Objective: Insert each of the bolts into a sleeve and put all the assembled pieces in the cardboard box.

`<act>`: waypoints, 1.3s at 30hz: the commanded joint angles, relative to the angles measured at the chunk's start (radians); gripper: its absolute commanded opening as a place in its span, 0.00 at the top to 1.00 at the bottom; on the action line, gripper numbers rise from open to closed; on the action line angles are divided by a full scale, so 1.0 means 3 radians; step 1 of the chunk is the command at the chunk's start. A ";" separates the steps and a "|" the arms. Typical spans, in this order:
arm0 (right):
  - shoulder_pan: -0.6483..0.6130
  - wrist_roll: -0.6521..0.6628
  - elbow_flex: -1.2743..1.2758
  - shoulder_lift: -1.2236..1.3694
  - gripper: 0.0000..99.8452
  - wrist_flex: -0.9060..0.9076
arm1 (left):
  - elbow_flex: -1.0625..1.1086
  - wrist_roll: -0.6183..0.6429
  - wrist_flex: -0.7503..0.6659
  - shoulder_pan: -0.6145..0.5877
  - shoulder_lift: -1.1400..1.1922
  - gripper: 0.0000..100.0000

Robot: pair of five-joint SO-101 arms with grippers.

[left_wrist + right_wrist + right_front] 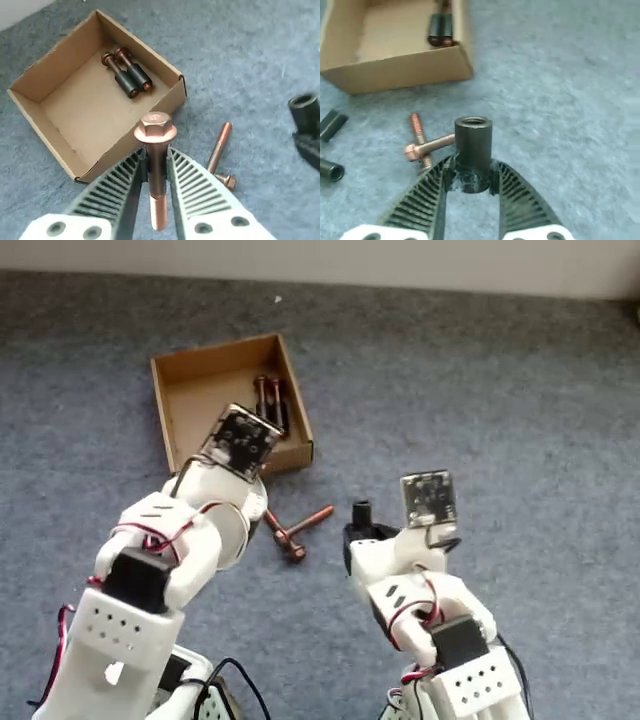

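Holding two arms over the grey carpet (520,390), I see the cardboard box (195,400) at far left, with two assembled pieces (268,400) side by side along its right wall. My left gripper (155,155) is clamped on a copper bolt (156,127) just beside the box. My right gripper (470,167) pinches a black sleeve (473,137). Two loose bolts (298,528) lie touching between the arms, with two spare sleeves (332,171) near them.
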 commanded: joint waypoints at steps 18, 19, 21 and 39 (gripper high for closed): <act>-0.0954 0.0563 0.0263 -0.0156 1.00 -0.1281 | -0.0013 0.1340 -0.0517 0.0412 -0.1005 0.99; -0.0964 0.0563 0.0258 -0.0156 1.00 -0.1327 | -0.0013 0.1366 -0.0517 0.0412 -0.1005 0.99; -0.1005 0.0563 0.0258 -0.0156 1.00 -0.1419 | -0.0013 0.1417 -0.0517 0.0412 -0.1005 0.99; -0.1123 0.0655 0.0253 -0.0161 1.00 -0.1736 | 0.0233 0.1483 -0.0783 0.0386 -0.1015 0.99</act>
